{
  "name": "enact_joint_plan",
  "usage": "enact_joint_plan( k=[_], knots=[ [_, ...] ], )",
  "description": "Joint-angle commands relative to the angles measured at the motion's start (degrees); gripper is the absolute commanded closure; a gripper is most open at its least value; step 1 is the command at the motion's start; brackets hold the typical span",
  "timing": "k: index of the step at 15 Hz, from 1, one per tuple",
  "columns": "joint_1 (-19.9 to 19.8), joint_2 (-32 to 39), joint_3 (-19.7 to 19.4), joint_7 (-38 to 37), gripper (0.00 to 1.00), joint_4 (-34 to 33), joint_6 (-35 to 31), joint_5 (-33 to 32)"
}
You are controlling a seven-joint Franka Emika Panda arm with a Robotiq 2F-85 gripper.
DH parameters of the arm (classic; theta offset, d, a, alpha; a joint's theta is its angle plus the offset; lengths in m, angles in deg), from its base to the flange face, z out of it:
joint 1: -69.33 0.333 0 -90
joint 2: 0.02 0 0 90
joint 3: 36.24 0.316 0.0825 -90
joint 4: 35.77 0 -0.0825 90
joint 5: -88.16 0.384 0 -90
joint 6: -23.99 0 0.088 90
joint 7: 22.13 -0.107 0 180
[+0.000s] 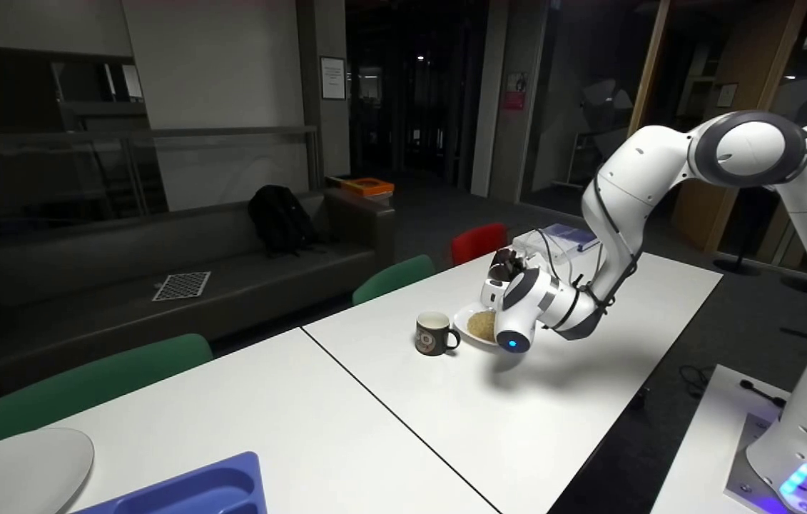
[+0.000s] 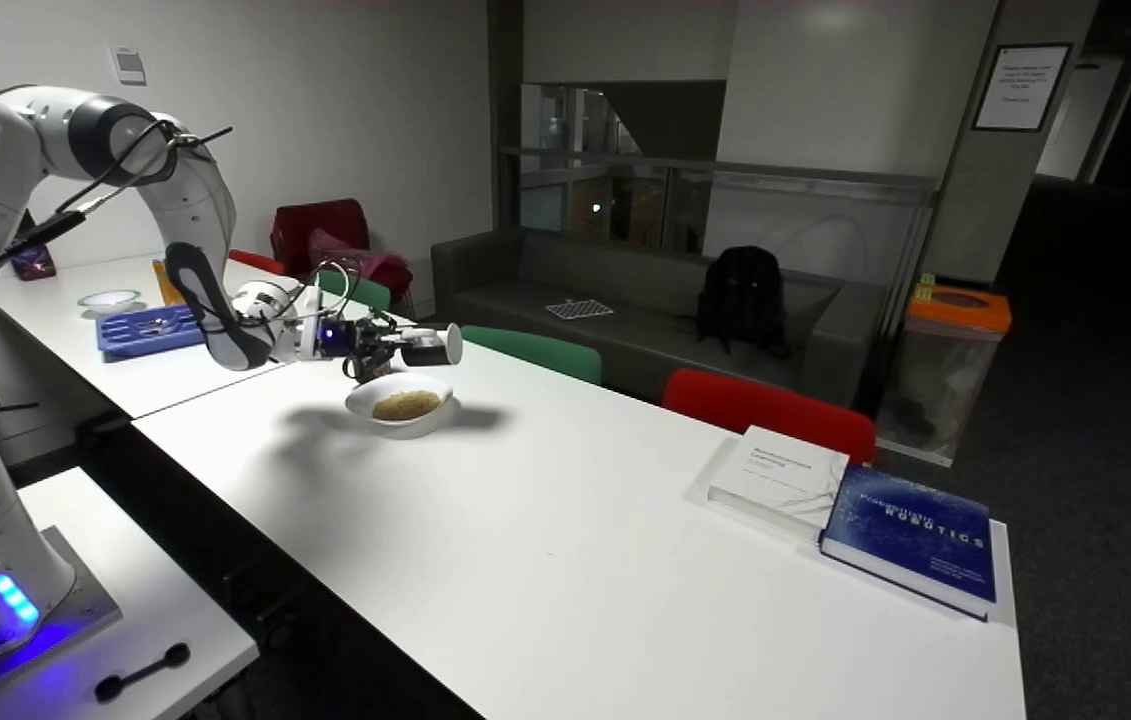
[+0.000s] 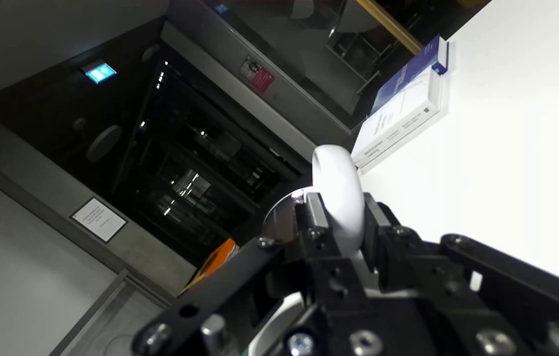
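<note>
My gripper (image 3: 341, 210) is shut on a white rounded handle (image 3: 337, 183) in the wrist view. The handle seems to belong to a white and dark mug (image 2: 437, 345), held on its side above the table in an exterior view. My gripper (image 2: 372, 338) there is above a white bowl (image 2: 361, 404) of brown grains (image 2: 407, 405). The bowl (image 1: 463, 315) and grains (image 1: 481, 325) also show in an exterior view, partly behind my wrist. A dark printed mug (image 1: 433, 335) stands upright beside the bowl. My gripper (image 1: 505, 265) is partly hidden there, and the held mug is hard to make out.
A white book (image 2: 780, 475) and a blue book (image 2: 910, 540) lie at one table end. A blue tray (image 1: 246, 478) and a grey-white plate (image 1: 25, 471) are at the other. Green (image 2: 535, 352) and red (image 2: 775, 410) chairs line the table's far edge.
</note>
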Motion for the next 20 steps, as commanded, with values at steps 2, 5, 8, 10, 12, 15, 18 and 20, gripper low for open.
enact_joint_plan(
  k=[2,5,8,10,12,15,18,20],
  knots=[
    [2.4,2.2,0.4,3.1,0.95,-4.4,5.6,0.7],
    [4.0,4.3,0.6,5.7,0.95,-7.1,8.0,0.7],
    [5.3,5.9,0.6,8.0,0.95,-8.9,9.8,0.8],
    [5.7,6.7,0.7,9.0,0.95,-9.6,10.3,0.8],
    [5.8,7.2,0.7,9.3,0.95,-9.9,10.3,0.8],
    [5.5,7.7,0.7,9.1,0.95,-10.0,9.9,1.0],
    [5.5,7.8,0.6,8.9,0.95,-9.9,10.2,1.5],
    [5.7,8.0,0.5,9.1,0.95,-10.1,10.7,1.7]
  ],
)
